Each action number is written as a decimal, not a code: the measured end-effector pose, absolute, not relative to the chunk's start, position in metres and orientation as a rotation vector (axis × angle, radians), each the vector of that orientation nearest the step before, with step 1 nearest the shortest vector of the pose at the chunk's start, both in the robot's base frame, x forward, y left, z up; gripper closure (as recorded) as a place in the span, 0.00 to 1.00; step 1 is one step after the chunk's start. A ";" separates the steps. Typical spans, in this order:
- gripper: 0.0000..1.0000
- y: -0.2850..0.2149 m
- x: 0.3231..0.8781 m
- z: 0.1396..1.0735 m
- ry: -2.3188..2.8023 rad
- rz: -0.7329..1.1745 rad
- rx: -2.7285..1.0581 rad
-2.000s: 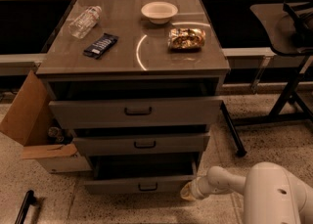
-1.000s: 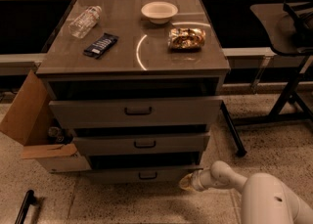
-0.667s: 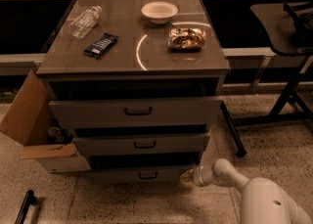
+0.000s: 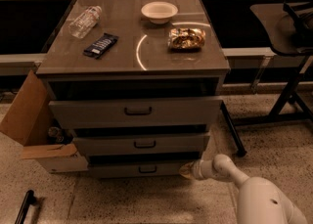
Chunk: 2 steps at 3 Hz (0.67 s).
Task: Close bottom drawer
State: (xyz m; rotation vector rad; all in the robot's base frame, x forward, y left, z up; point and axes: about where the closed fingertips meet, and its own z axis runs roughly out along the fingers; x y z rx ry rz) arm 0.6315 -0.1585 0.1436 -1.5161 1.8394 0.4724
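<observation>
Sitting low, pale rounded tool (image 4: 188, 171); spread or pressed together, can't tell. Bottom drawer (image 4: 112, 170) just left of it: flat grey panel, dark bar handle (image 4: 147, 169), long axis left-right, front facing camera.

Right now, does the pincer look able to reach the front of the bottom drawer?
Probably yes. The pincer sits low at the right end of the bottom drawer, seemingly touching its front panel, with nothing between them. The cardboard box is at the cabinet's other side, out of the way.
</observation>
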 end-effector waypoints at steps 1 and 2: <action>1.00 -0.157 0.626 0.145 1.834 0.473 -1.534; 1.00 -0.156 0.597 0.157 1.784 0.514 -1.618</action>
